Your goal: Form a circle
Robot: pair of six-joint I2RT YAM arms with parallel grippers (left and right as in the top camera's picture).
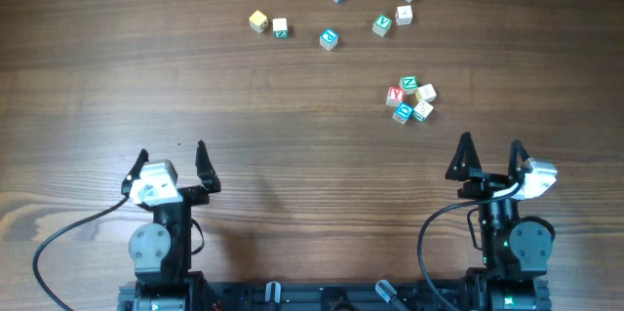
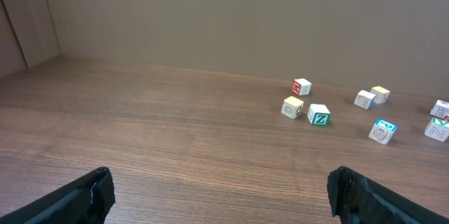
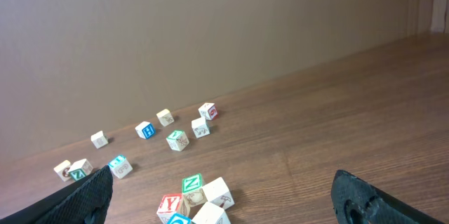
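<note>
The ring (image 1: 410,99) sat on the right side of the table (image 1: 244,106), a little way in front of the right pincer (image 1: 490,145). It was a tight bunch of about five letter cubes, touching each other. I could not tell if there was a hole in the middle. The loose cubes (image 1: 329,39) lay far off at the back, well apart from it.

Both pincers were wide open and held nothing. The left pincer (image 1: 172,152) was raised at the near edge, far from the ring.

To me the ring looked almost done, or done. If a cube needed a fix, the right pincer was the one to use, since it was nearer. I think it should come down slowly from above and push just one cube from the outside. A gentle touch would be best, because the cubes were small and light and could scatter. A wide pincer could bump two cubes at once, so it might close up a bit first. The loose cubes could be left alone.
</note>
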